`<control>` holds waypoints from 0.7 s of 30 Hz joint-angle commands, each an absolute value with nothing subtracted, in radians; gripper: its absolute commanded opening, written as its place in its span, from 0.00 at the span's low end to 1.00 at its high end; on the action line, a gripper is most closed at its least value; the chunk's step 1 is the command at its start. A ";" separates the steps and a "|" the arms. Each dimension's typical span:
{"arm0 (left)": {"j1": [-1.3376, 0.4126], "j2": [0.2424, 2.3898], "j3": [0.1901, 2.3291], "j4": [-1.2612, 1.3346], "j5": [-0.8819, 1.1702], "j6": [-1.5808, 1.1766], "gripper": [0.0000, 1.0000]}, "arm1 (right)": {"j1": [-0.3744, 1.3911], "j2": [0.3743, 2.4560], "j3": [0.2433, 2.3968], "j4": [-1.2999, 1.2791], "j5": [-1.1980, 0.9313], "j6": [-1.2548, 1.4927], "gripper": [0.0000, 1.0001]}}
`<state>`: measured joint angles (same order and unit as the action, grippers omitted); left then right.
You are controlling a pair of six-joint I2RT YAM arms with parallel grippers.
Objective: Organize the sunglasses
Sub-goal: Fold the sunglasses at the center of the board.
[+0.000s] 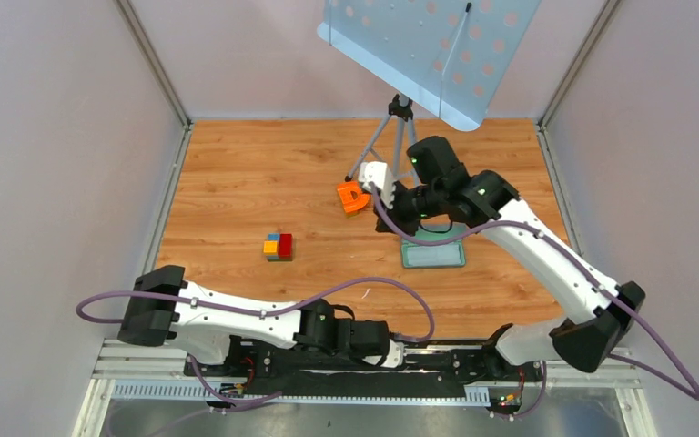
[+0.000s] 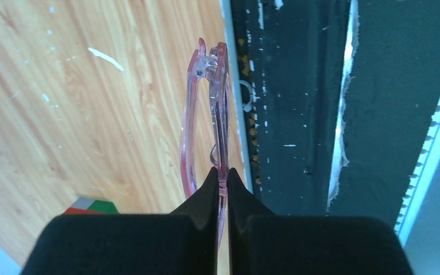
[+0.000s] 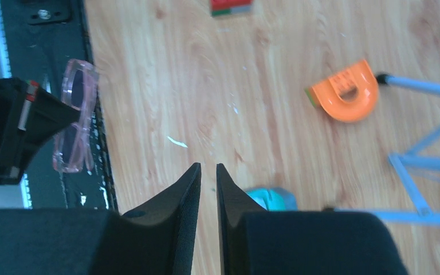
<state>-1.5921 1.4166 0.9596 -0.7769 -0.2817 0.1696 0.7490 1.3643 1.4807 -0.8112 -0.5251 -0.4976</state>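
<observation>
Sunglasses (image 2: 220,109), pink and see-through, are clenched in the left end effector (image 2: 222,175), whose fingers are pressed onto the frame at the middle. The pair sticks out on either side of the fingers, edge-on to the left wrist camera. It is held over the near edge of the bench (image 1: 237,182), where the wood meets the black rail (image 2: 286,114); whether it touches either I cannot tell.

Further in, a small stack of coloured blocks (image 1: 278,246) lies left of centre, and a teal case (image 1: 437,259) lies to the right, well apart from it. Beyond the case is an orange piece (image 1: 353,197).

The right end effector (image 3: 208,168) hangs over the wood near the orange piece, fingers drawn almost together, with nothing between them.

A tripod (image 1: 399,123) stands behind, carrying a perforated panel (image 1: 419,45).
</observation>
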 commanded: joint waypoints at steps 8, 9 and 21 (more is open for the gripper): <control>-1.364 1.415 0.988 -0.792 -0.015 0.128 0.00 | 0.550 1.190 1.383 -0.946 -0.591 -0.591 0.22; -1.322 1.429 0.989 -0.791 0.020 0.129 0.00 | 0.532 1.180 1.378 -0.947 -0.601 -0.592 0.22; -1.015 1.689 1.130 -0.762 0.414 0.046 0.00 | 0.374 0.971 1.300 -1.211 -0.710 -1.018 0.14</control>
<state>-1.0389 1.6581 1.0927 -0.7860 0.2184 0.0834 0.3805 1.0286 1.3735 -1.0420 -0.6205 -0.7864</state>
